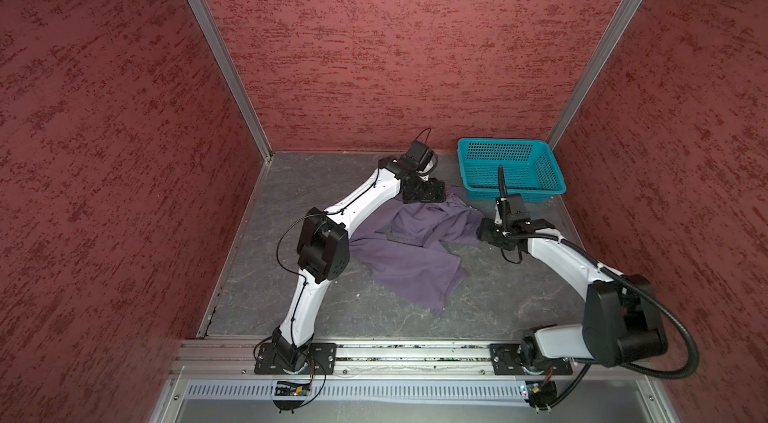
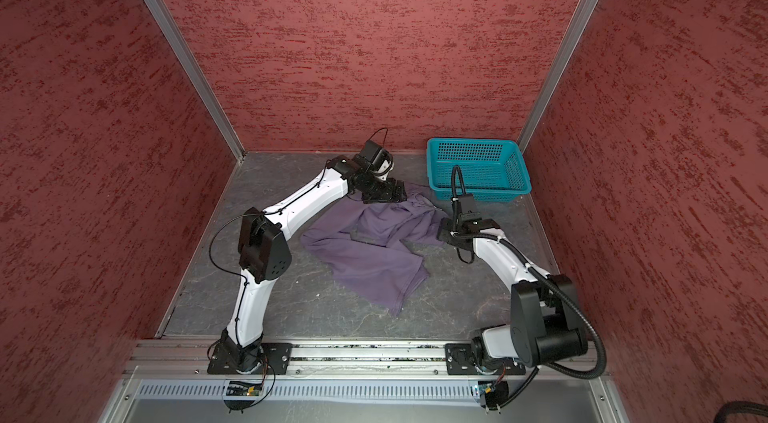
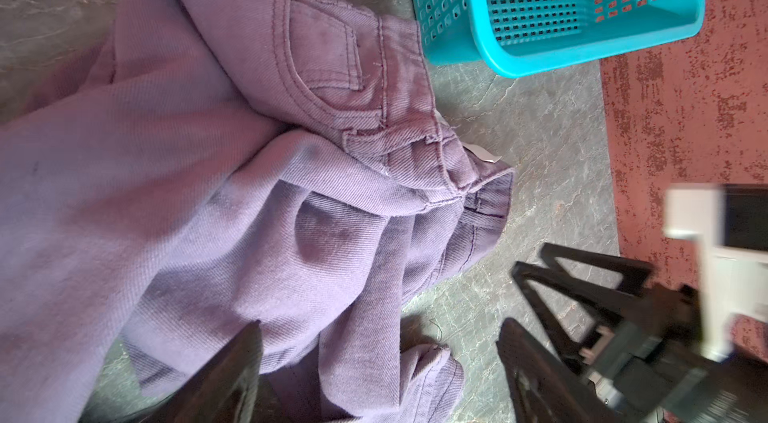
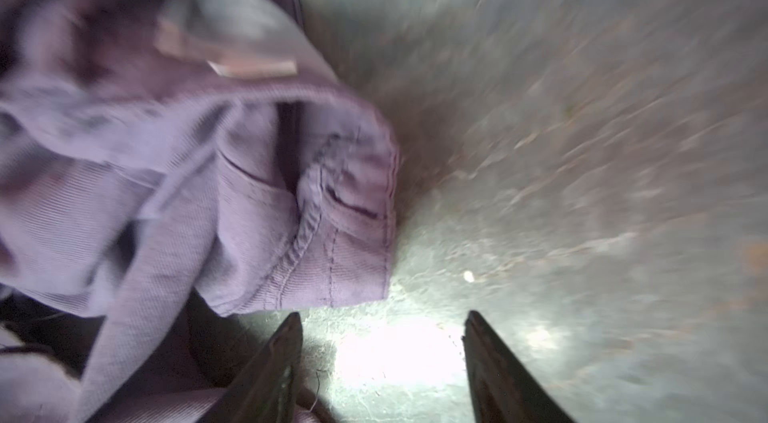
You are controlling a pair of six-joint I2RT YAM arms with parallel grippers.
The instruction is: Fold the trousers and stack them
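Mid-table, reaching toward the far right corner, one pair of purple trousers (image 1: 415,263) lies crumpled on the table (image 1: 311,192), its waist end just beside one teal basket (image 1: 511,150). My left hand (image 3: 381,323) hovers spread wide over the cloth. My right hand (image 4: 382,317) is spread too, pinching nothing. The cloth looks soft, limp and fairly light; I would grip the stitched waistband corners.

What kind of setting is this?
Probably a lab robot booth, not a home: red panels in aluminium frames wall in a grey tabletop, and two arms are bolted to a rail at its front.
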